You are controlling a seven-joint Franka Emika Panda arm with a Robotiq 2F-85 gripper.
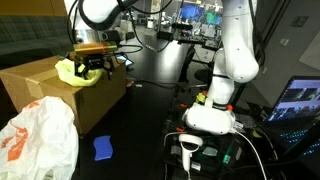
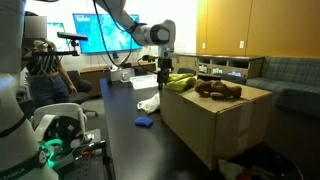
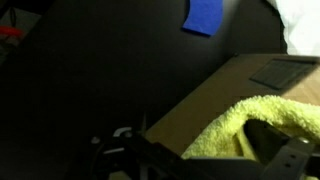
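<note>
- The fingers [image 3: 290,152] stand wide apart and grip nothing.
- They hang low over the near end of a cardboard box [image 1: 45,85], pointing down, as both exterior views show.
- A yellow cloth [image 1: 75,72] lies crumpled on top of the box at its edge, right under the fingers. In the wrist view the cloth [image 3: 255,118] fills only part of the space between them, closer to one finger than to the other. Whether a finger touches it cannot be told.
- In an exterior view the same cloth [image 2: 181,82] sits at the corner of the box top, and a brown soft toy [image 2: 218,90] lies just beside it, further along the top.
- The box stands on a black table [image 1: 150,110].
- A blue pad [image 1: 103,148] lies flat on the table near the foot of the box. It is well apart from the cloth.
- A white plastic bag [image 1: 35,140] with orange print sits on the table near the blue pad, in front of the box.
- The white arm [image 1: 235,60] rises from its base at the near side of the table and reaches across to the box.
</note>
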